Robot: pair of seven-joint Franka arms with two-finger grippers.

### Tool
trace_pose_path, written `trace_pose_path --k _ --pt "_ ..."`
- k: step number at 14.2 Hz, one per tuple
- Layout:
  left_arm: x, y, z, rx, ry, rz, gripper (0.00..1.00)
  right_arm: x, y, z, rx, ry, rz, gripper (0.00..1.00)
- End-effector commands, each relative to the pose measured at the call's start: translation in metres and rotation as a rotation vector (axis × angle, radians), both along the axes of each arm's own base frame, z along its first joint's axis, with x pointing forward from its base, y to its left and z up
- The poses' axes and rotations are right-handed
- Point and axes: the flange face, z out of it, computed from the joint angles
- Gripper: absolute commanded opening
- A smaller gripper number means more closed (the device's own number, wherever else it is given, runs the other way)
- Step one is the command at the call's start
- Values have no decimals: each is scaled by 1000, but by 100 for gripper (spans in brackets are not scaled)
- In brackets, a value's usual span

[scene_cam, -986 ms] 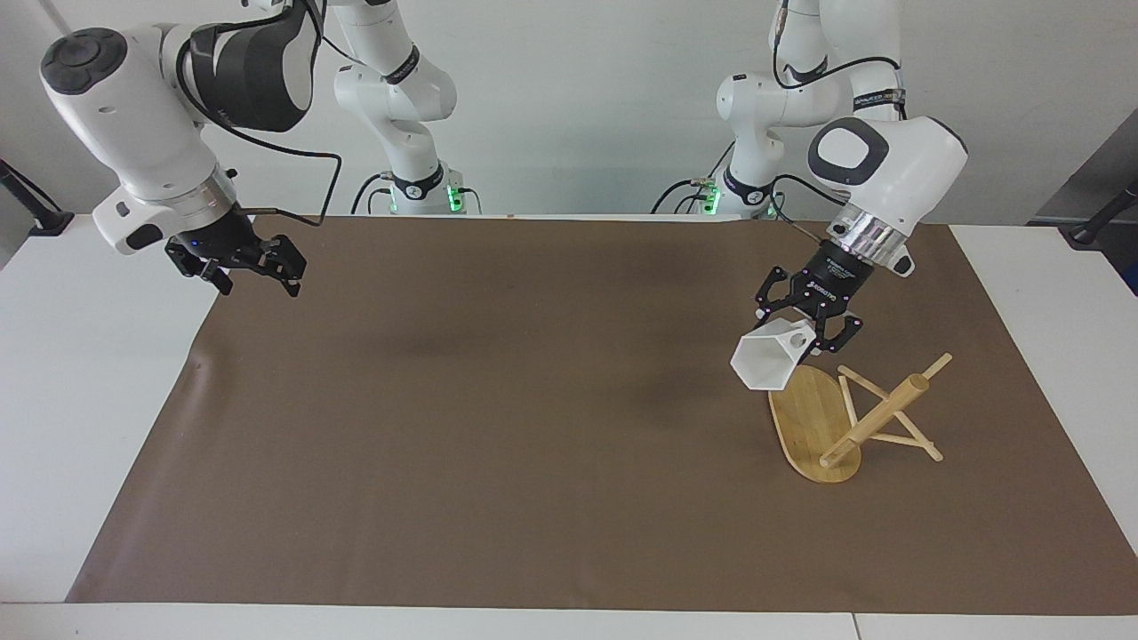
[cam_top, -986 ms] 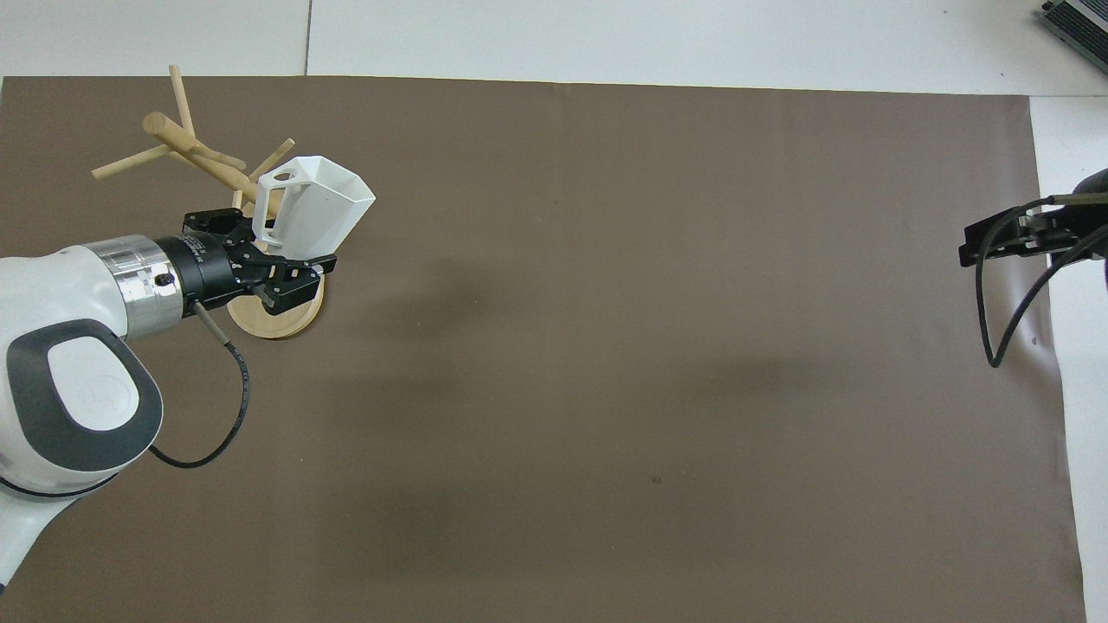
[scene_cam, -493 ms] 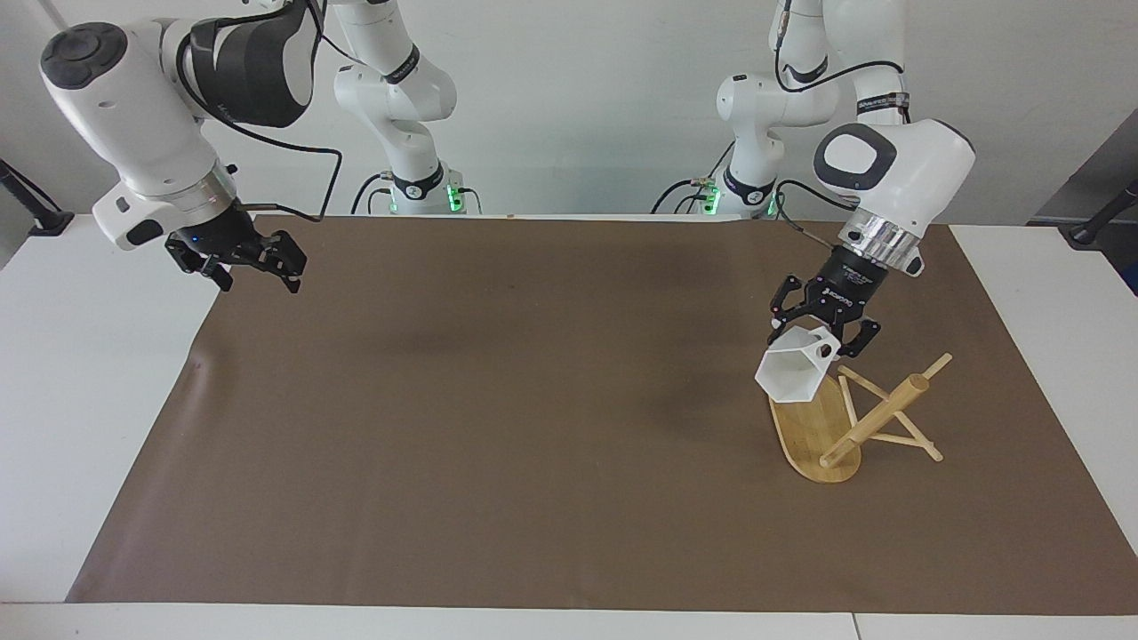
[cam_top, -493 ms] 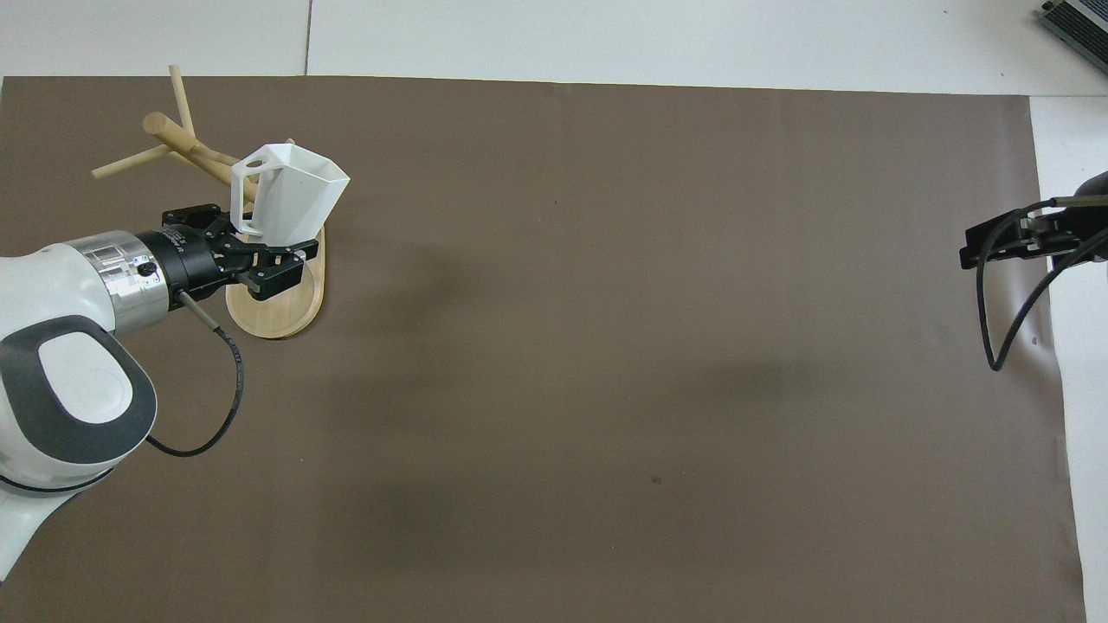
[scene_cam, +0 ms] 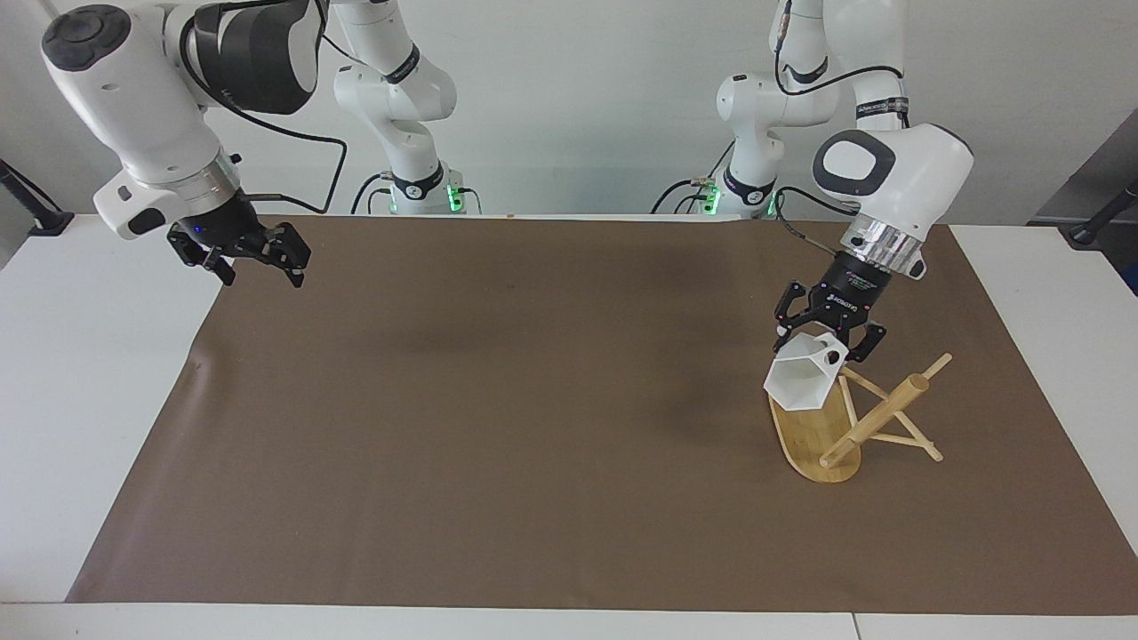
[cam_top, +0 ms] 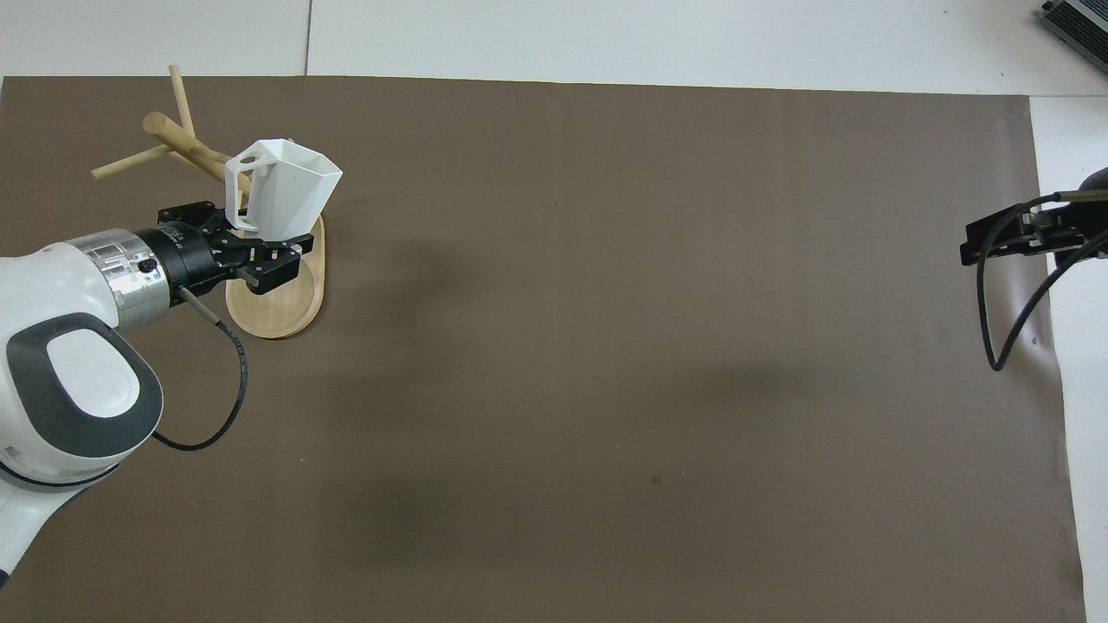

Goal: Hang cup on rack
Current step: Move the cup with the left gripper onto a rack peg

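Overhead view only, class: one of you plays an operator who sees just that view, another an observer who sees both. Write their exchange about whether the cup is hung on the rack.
Operator: Is the cup resting on the rack's base?
Observer: No. From the facing view, the cup is in the air above the base of the rack, held by the left end effector.
Operator: I see only a tip of the other arm. What is it doing?
Observer: The right end effector waits, raised and empty, over the brown mat at the right arm's end.
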Motion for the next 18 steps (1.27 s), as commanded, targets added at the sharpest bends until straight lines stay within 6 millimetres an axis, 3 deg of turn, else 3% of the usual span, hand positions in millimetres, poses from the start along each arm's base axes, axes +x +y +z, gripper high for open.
trace_pose_path --k 1,8,18 --pt "0 3 -4 14 -5 31 0 -4 3 3 4 16 -15 100" --pt "3 13 -10 18 -4 56 0 -7 2 0 6 23 -12 100" --pt "8 26 -13 4 3 125 0 -2 4 27 -1 -102 -17 100"
